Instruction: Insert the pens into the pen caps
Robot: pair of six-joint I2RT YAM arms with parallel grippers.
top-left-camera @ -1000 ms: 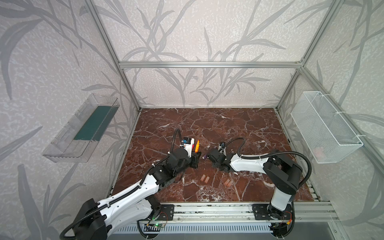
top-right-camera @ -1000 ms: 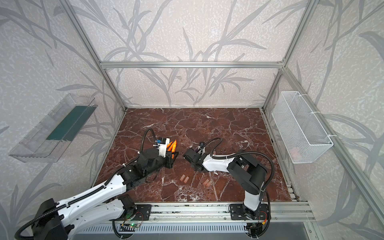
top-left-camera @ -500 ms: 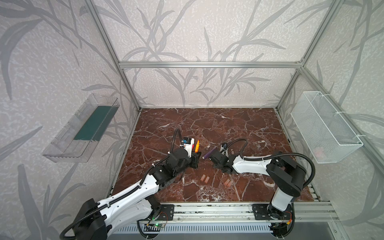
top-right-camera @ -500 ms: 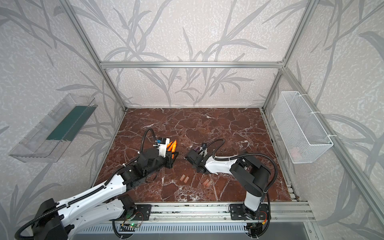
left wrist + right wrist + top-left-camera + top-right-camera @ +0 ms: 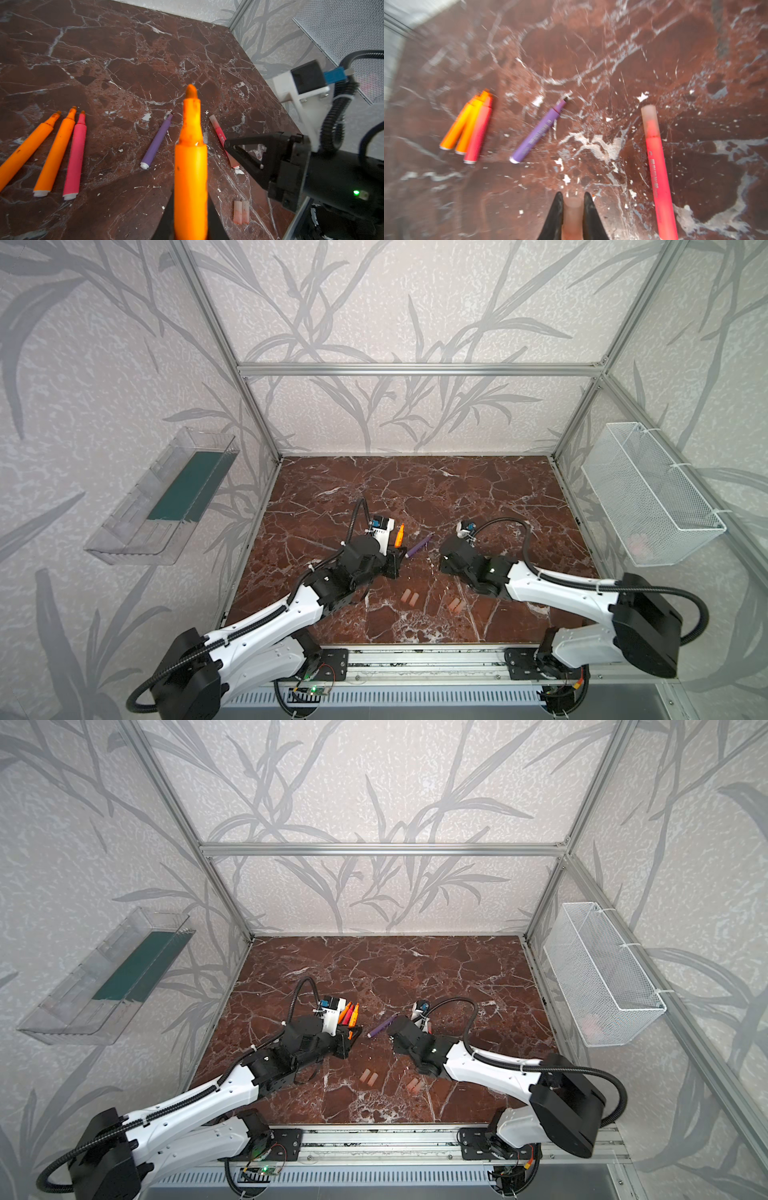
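Presently: left gripper (image 5: 190, 224) grasps an orange pen (image 5: 190, 166), long axis near-to-far, tip at the far end; right gripper (image 5: 572, 202) pinches a pen cap (image 5: 572, 218), lying to the pen's right (apart, not yet aligned).

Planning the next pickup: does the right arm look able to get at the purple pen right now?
Reach, probably yes: the purple pen lies uncovered on the table ahead of the right gripper. Grasping, no: that gripper is shut on a pen cap.
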